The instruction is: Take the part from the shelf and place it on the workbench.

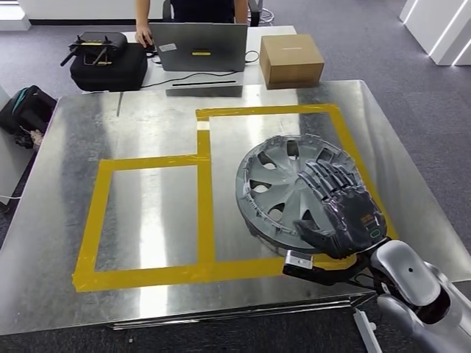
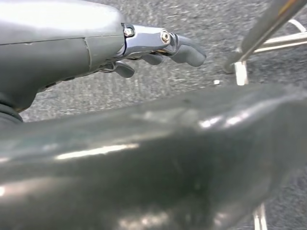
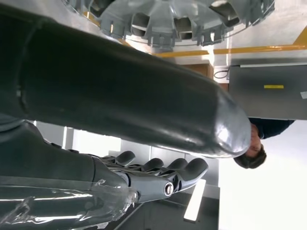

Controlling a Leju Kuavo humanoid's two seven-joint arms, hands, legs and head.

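I have the part, a grey wheel cover (image 1: 286, 195), lying flat on the metal worktop (image 1: 155, 294) inside the right-hand yellow taped box (image 1: 204, 187), at about four o'clock from the worktop's centre. My right robot hand (image 1: 338, 206) is over the cover's near-right rim, fingers stretched forward across the spokes toward eleven o'clock. The wrist view shows them fairly straight with the thumb apart, and I cannot tell whether they press on the cover. To finish this well, I judge I should lift straight up before drawing back toward five o'clock, so nothing drags the cover over the tape. My left robot hand (image 2: 152, 45) hangs by the floor, fingers loosely extended, holding nothing.
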